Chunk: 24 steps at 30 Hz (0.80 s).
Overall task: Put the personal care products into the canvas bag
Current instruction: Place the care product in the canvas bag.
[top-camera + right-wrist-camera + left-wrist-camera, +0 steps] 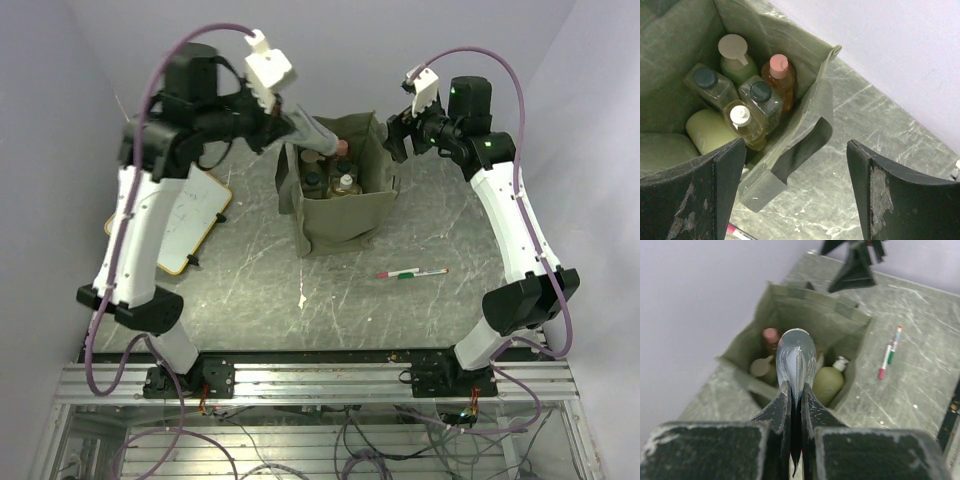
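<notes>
I hold the left end effector [796,390] clamped on the grey tube [796,357] just above the canvas bag [340,215] – the last product, I judge – so next comes lowering and releasing, with the right end effector [795,145] spread empty beside the bag.

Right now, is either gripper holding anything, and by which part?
Left gripper is shut on the grey tube, pinching its narrow end, over the bag. Right gripper is open, holding nothing.
</notes>
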Available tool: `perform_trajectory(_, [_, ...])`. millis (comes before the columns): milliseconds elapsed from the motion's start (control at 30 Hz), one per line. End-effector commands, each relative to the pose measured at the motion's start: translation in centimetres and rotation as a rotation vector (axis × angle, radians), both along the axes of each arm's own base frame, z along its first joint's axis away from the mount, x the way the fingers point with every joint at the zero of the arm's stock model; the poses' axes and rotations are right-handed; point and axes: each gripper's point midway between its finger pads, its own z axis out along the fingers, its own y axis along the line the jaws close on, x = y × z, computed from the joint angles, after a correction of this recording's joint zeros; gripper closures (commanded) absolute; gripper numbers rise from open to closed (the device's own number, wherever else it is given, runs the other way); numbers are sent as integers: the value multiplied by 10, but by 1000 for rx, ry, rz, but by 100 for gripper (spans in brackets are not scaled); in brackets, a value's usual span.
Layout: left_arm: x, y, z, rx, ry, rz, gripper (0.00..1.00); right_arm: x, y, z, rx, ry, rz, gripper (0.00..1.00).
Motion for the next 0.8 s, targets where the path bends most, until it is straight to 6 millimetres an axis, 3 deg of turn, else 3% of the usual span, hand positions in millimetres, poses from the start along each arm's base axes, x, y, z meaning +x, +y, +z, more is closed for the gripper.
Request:
perform_trajectory(0, [-3,-51,6,-19,-60,-117,93,-2,-13,9,12,-27,-32,18])
perform_trajectory(167, [5,-84,-33,16,39,-154,93,-7,-27,6,9,-20,-53,18])
perform_trajectory(400, [8,-97,-91,122,191,-167,93,-10,-40,-7,20,17,-73,18])
perform_trajectory(767, [-9,-121,-145,162,384,-283,93,-15,-45,-26,28,64,-71,18])
